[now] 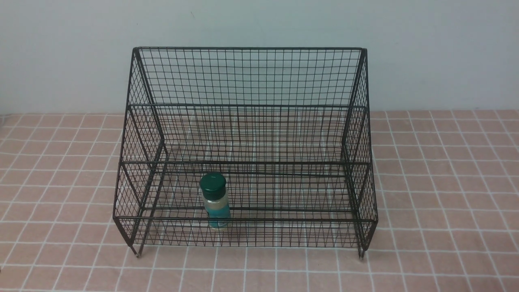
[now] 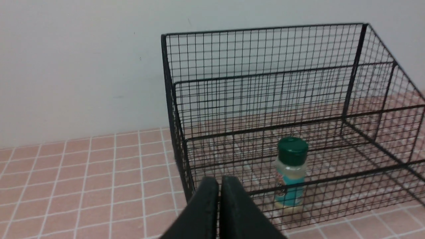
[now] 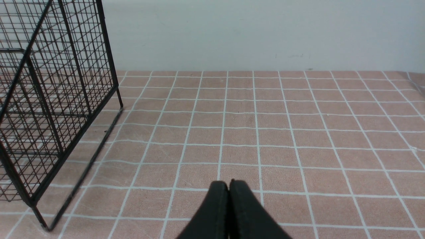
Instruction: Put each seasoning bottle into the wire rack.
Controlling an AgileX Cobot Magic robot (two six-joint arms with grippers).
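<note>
In my left wrist view, the nearest item is the left claw [image 2: 219, 186]: its two black fingers are pressed together with nothing between them. In my right wrist view, the right claw [image 3: 229, 189] is nearest and in the same condition, fingers closed against each other and empty, above the bench [image 3: 265, 132], which has a pink tile pattern with white lines.

Container status: the wire rack [image 1: 247, 77] stands on the bench [image 1: 446, 182] on short legs, against a pale wall. It is black mesh with stepped tiers, a tall grid back and slanted sides. I see one item inside it: the bottle [image 1: 215, 200], upright on the lowest front tier, left of centre as I look forward. It has a round dark green cap, a teal label and pale powder. The upper tiers hold nothing that I can see.

View differences: the front view shows the whole rack but neither claw. The left wrist view shows the rack [image 2: 265, 83] from its left corner, with the bottle [image 2: 290, 172] behind the front rail. The right wrist view shows only the right side panel of the rack [image 3: 49, 99] and open bench; the bottle does not appear there.

Relative position: the bottle sits inside the rack, apart from the left claw, which is outside the rack near its left front corner. The right claw is beside the rack's right side, well apart from the bottle.
</note>
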